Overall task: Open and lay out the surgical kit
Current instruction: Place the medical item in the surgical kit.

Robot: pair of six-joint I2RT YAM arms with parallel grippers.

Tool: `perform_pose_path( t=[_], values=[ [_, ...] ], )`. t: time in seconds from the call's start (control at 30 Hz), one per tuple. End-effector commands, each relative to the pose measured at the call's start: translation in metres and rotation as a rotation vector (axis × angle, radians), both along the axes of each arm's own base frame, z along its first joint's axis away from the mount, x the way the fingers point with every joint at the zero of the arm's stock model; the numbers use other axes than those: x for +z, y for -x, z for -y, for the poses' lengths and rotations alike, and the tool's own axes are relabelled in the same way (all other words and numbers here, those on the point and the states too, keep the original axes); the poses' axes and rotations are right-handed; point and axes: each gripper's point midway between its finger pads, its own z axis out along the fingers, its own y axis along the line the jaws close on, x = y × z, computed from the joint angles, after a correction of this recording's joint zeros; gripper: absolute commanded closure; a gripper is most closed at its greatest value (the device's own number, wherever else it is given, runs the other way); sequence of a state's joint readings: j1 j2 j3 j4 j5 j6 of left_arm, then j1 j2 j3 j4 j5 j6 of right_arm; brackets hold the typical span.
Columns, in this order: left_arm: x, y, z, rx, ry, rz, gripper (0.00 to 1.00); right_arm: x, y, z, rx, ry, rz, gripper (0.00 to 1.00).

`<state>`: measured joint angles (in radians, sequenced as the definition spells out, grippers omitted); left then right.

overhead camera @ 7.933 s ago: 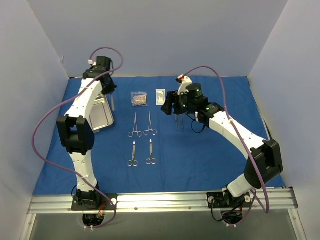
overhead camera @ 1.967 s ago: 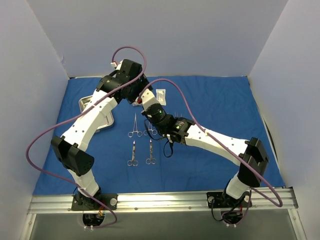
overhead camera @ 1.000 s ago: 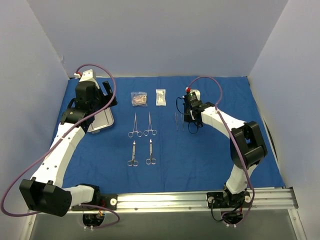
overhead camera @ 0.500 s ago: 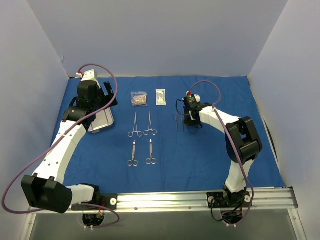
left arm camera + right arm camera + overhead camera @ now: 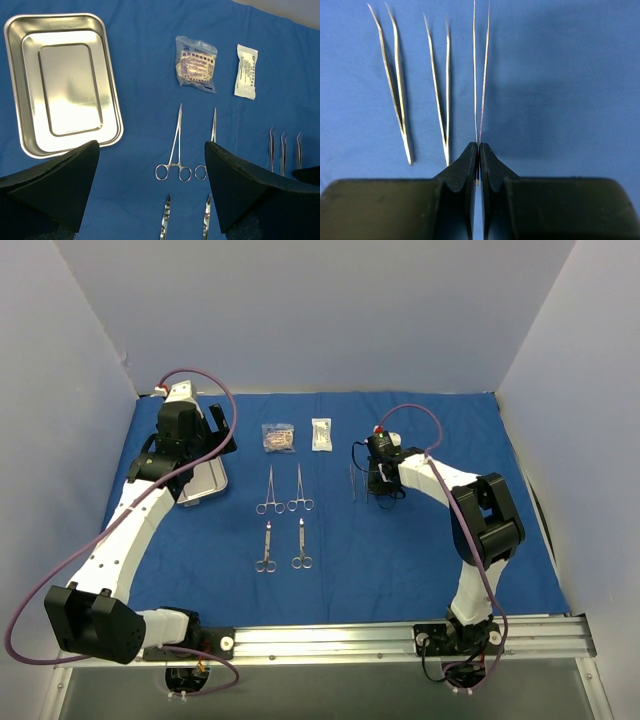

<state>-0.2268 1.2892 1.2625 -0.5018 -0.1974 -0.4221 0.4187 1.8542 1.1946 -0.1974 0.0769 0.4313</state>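
Observation:
The blue cloth wrap (image 5: 420,540) lies spread flat over the table. On its left sits the empty steel tray (image 5: 67,90), and my left gripper (image 5: 152,190) hovers open near it, above the cloth with nothing between its fingers. Four scissor-like instruments lie in two rows at the middle: two ring-handled clamps (image 5: 175,140) above and two more (image 5: 165,220) below. One clear packet and one white packet lie beyond them. Two tweezers (image 5: 395,85) (image 5: 440,90) rest side by side on the cloth. My right gripper (image 5: 479,147) is shut on the third tweezers (image 5: 481,75), just right of them.
Grey walls close in the back and both sides of the table. An aluminium rail (image 5: 320,640) carrying both arm bases runs along the near edge. Purple cables (image 5: 60,530) loop off each arm.
Two seconds ago both arms reached over the middle. Since then the left has swung back over the tray and the right has gone to the tweezers. Over the last half second almost nothing moved.

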Motion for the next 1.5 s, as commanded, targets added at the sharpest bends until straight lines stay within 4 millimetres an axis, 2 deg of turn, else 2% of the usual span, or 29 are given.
perform_pose_path(
  t=[0.0, 0.27, 0.63, 0.9, 1.0, 1.1, 1.2, 1.3, 1.4, 1.47],
  values=[
    [0.014, -0.009, -0.001, 0.003, 0.004, 0.064, 0.05, -0.009, 0.014, 0.011, -0.025, 0.039, -0.051, 1.0],
    [0.012, -0.009, -0.001, -0.001, 0.007, 0.06, 0.05, -0.013, 0.015, 0.012, -0.029, 0.044, -0.056, 1.0],
    [0.012, -0.009, 0.001, -0.005, 0.012, 0.06, 0.04, -0.016, 0.014, 0.011, -0.04, 0.041, -0.057, 0.94],
    [0.013, -0.008, 0.001, -0.008, 0.011, 0.064, 0.05, -0.008, 0.01, 0.011, -0.048, 0.036, -0.038, 0.87],
    [0.014, -0.008, 0.0, -0.008, 0.011, 0.064, 0.04, 0.001, 0.008, 0.011, -0.057, 0.034, -0.019, 0.85],
    [0.015, -0.007, 0.001, -0.008, 0.01, 0.066, 0.04, 0.018, 0.004, 0.013, -0.065, 0.032, 0.014, 0.84],
    [0.019, -0.007, -0.001, -0.008, 0.003, 0.069, 0.05, 0.045, -0.001, 0.014, -0.074, 0.027, 0.064, 0.79],
    [0.022, -0.006, -0.003, -0.004, -0.008, 0.068, 0.05, 0.077, -0.006, 0.019, -0.085, 0.031, 0.133, 0.67],
    [0.03, -0.004, -0.006, -0.005, -0.025, 0.075, 0.05, 0.118, -0.009, 0.027, -0.103, 0.021, 0.22, 0.51],
    [0.034, -0.001, -0.01, 0.001, -0.032, 0.072, 0.05, 0.138, -0.011, 0.034, -0.115, 0.02, 0.263, 0.44]
  ],
)
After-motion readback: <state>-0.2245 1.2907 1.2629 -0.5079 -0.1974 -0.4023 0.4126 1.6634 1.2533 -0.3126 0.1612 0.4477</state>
